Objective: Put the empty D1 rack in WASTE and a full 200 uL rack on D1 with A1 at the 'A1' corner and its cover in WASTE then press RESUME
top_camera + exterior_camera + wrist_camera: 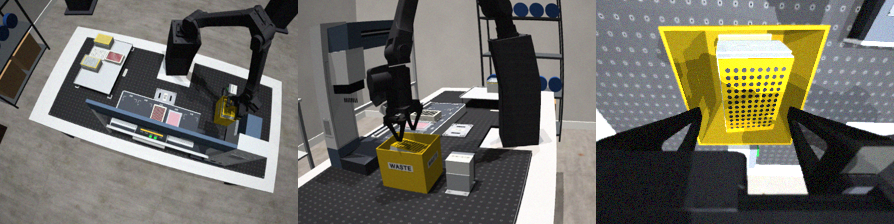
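The yellow bin WASTE (pixel 219 118) (pixel 416 180) (pixel 686 60) stands at the right end of the table. The empty tip rack (pixel 229 112) (pixel 409 146) (pixel 751 85), yellow with a dark grid of holes, lies inside it, its top about level with the rim. My gripper (pixel 231 102) (pixel 406 132) (pixel 744 111) is open just above the bin. Its fingers stand wide to either side of the rack and do not touch it. Deck position D1 (pixel 192 118) is bare.
The deck holds a reservoir (pixel 158 112) and a pink plate (pixel 172 118). The shelf (pixel 104 79) carries two yellow racks (pixel 103 40) (pixel 90 62) and two plates. The grey RESUME box (pixel 233 88) (pixel 459 171) stands beside the bin. The spare nest (pixel 167 96) (pixel 458 131) lies behind the deck.
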